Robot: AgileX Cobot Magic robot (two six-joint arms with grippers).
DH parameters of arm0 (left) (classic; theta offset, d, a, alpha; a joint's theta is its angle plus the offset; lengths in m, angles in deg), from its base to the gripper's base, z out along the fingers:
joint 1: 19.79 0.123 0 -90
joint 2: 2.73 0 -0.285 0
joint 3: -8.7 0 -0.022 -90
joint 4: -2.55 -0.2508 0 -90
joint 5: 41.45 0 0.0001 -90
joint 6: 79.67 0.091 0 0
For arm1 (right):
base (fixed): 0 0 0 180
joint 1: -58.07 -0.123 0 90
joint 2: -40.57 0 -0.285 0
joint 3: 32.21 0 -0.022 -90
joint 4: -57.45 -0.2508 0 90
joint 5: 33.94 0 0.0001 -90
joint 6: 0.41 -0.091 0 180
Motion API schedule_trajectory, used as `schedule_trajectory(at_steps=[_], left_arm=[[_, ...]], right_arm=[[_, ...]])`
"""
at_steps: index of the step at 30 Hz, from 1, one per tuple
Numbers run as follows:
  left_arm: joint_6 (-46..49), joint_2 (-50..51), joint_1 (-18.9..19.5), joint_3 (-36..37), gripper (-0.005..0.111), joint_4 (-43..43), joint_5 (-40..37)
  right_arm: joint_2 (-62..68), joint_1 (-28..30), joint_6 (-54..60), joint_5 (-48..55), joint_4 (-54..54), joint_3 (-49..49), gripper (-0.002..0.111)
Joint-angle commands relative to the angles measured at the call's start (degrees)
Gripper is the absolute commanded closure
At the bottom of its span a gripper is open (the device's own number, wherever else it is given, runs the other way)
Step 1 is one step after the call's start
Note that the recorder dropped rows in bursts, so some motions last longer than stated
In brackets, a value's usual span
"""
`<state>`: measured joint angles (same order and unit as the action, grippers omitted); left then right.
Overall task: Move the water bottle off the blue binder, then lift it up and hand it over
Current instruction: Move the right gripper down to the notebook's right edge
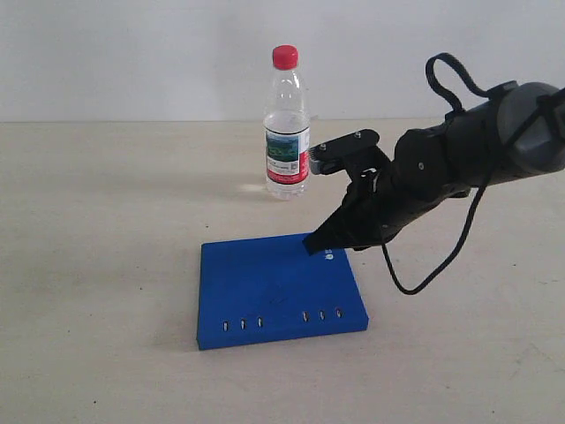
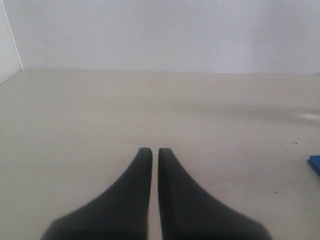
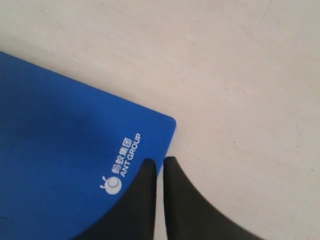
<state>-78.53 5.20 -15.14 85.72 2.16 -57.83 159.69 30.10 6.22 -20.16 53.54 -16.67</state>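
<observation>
The water bottle (image 1: 287, 128), clear with a red cap and a red, white and green label, stands upright on the table behind the blue binder (image 1: 274, 291), apart from it. The binder lies flat with small slots along its near edge. My right gripper (image 1: 316, 244) is shut and empty, its tips just above the binder's far right corner. The right wrist view shows the right gripper (image 3: 159, 162) over the edge of the blue binder (image 3: 60, 150), beside the white logo. My left gripper (image 2: 151, 151) is shut over bare table, holding nothing. A sliver of the binder (image 2: 315, 164) shows there.
The pale table (image 1: 106, 265) meets a white wall at the back. A black cable (image 1: 441, 256) loops down from the right arm.
</observation>
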Motion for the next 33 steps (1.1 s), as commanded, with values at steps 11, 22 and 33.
schedule_trajectory(at_steps=[11,22,33], left_arm=[[-4.33,-0.15,-0.21,0.20,0.102,7.39,23.74],[-12.86,-0.15,-0.21,0.20,0.102,6.45,20.18],[-13.12,-0.15,-0.21,0.20,0.102,6.56,16.03]], right_arm=[[-1.88,0.32,0.69,5.97,4.82,-0.63,0.108],[2.94,0.97,1.51,14.02,-2.54,-1.00,0.108],[3.17,-5.95,20.88,21.34,-24.70,-1.10,0.108]])
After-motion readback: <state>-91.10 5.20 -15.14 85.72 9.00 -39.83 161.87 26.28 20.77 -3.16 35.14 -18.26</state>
